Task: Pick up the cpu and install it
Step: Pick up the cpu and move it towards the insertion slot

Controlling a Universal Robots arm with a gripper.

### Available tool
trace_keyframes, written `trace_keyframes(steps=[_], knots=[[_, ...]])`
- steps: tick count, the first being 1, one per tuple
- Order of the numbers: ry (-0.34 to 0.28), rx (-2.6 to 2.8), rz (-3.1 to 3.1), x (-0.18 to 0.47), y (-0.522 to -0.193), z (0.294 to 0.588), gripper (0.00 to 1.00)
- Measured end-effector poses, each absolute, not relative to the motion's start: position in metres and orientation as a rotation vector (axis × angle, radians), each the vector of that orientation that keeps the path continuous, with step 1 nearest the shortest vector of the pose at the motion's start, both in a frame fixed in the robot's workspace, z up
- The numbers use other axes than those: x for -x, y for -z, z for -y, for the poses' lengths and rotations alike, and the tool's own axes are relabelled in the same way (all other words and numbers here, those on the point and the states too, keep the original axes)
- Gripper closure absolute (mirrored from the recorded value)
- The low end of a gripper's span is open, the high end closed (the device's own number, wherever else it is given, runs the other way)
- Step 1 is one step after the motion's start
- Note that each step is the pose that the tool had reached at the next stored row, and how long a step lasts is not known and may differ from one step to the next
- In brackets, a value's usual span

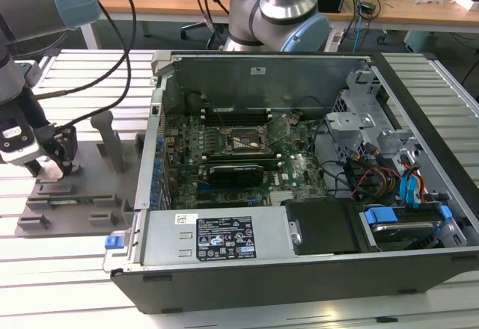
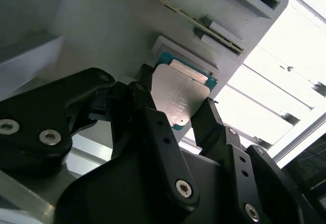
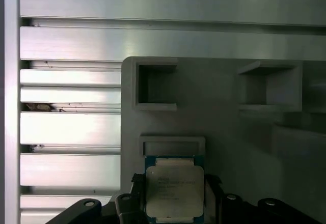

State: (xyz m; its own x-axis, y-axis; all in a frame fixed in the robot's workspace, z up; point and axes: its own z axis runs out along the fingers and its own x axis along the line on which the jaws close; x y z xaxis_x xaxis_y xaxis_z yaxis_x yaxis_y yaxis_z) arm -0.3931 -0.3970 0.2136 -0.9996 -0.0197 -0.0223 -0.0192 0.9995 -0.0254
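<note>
The cpu [image 2: 179, 92] is a small square chip with a silvery metal top on a green board, also seen in the first wrist view [image 3: 174, 191]. It sits at a shallow seat of the grey plastic tray [image 1: 84, 194] at the exterior view's left. My gripper [image 1: 52, 166] is down on the tray, and its black fingers [image 2: 153, 117] stand against two opposite edges of the chip, shut on it. The gripper [image 2: 174, 98] and the chip sit just before the seat's raised lip [image 3: 173, 145]. The black socket frame [image 1: 243, 138] lies on the motherboard inside the open computer case.
The open computer case [image 1: 224, 247] stands to the exterior view's right of the tray, its metal wall between tray and motherboard. An upright grey post [image 1: 112, 140] rises from the tray close to the gripper. Cables run from the arm. Slatted aluminium table [image 3: 71, 127] surrounds the tray.
</note>
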Motion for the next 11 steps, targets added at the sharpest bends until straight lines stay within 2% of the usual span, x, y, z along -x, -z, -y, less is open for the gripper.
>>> trace_keyframes(steps=[11], knots=[[0.057,0.031,-3.118,0.393,-0.227,0.397,0.45]])
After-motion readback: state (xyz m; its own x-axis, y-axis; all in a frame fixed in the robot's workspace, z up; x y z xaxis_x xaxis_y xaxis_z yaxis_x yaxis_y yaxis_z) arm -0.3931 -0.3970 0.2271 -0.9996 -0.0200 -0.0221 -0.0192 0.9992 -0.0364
